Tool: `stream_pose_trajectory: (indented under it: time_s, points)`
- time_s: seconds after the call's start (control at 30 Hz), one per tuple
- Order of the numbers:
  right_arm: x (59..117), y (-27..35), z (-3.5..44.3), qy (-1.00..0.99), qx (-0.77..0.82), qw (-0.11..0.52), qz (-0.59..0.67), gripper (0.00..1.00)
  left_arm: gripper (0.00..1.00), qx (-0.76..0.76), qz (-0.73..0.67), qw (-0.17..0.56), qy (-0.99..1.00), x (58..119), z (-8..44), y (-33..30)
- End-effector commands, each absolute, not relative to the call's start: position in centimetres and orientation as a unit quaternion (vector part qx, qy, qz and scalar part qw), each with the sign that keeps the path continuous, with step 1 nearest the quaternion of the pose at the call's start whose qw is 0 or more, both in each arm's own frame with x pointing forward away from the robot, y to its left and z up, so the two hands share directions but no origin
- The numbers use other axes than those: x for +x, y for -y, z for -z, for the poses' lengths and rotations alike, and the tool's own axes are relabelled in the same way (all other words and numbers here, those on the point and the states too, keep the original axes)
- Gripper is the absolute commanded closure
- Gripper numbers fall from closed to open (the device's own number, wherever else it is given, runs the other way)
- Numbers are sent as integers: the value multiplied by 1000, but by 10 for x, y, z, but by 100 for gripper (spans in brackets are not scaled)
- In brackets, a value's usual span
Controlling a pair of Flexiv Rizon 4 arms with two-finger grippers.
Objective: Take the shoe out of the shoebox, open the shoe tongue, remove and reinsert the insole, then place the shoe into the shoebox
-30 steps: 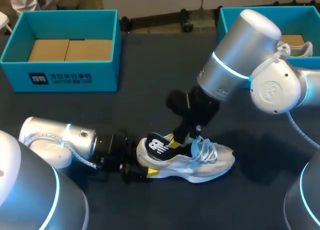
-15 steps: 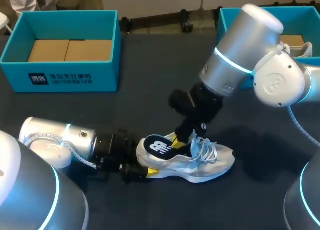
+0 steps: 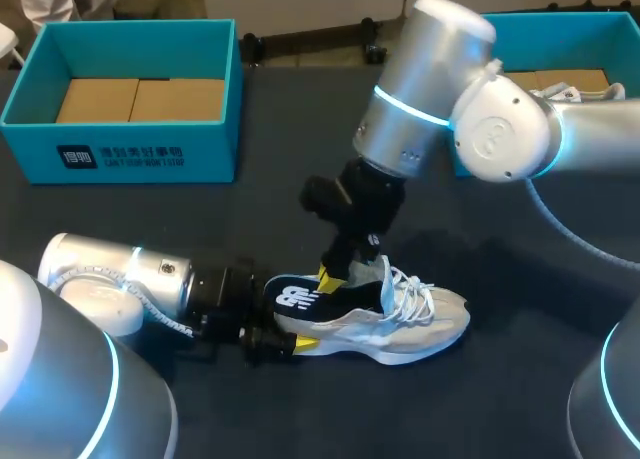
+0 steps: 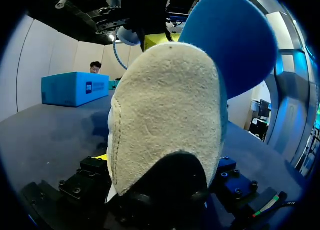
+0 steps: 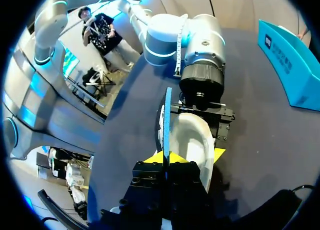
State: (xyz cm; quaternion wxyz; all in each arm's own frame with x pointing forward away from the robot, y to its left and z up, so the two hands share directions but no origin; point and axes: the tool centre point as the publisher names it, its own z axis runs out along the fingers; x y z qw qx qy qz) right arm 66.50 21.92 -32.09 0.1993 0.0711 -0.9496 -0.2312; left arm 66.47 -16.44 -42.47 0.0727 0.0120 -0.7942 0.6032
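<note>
A white-grey sneaker (image 3: 415, 324) lies on its sole on the dark table, toe to the right. My left gripper (image 3: 278, 339) is shut on its heel (image 4: 165, 120), a finger on each side. My right gripper (image 3: 332, 272) comes down from above and is shut on the black insole (image 3: 298, 297). The insole sticks out of the shoe's mouth over the heel, its blue underside (image 4: 235, 39) showing in the left wrist view. In the right wrist view the insole (image 5: 165, 115) stands edge-on between my right gripper's (image 5: 165, 159) yellow tips, with the heel (image 5: 195, 142) just beyond.
A teal shoebox (image 3: 40, 74) with a cardboard liner stands at the back left. A second teal box (image 3: 600, 21) at the back right holds another shoe (image 3: 585, 92). My right arm's elbow (image 3: 490, 129) hangs over the table's middle right.
My right gripper has moved left, toward the heel, drawing the insole farther out of the shoe. The left gripper and the shoe have stayed put.
</note>
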Motion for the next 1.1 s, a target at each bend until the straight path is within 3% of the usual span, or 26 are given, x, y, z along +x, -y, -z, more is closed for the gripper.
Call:
stream_pose_trajectory:
  time_s: [0.03,0.23,0.47,0.5,0.53,0.57,1.1]
  points:
    - [666,-226,318,951,74,203,220,100,100,12,-603,72,795,665,428,162]
    - [665,-227,315,950,76,206,220,100,100,12,-603,72,795,665,428,162]
    - [673,-225,311,948,71,211,228,93,100,12,-603,72,795,665,428,162]
    - [673,-225,311,948,71,212,229,90,100,12,-603,72,795,665,428,162]
    - [675,-226,311,947,70,214,230,73,100,12,-603,72,795,665,428,162]
    - [676,-226,312,946,69,216,231,65,100,12,-603,72,795,665,428,162]
    - [683,-211,311,928,29,280,242,59,100,12,-603,72,795,665,428,162]
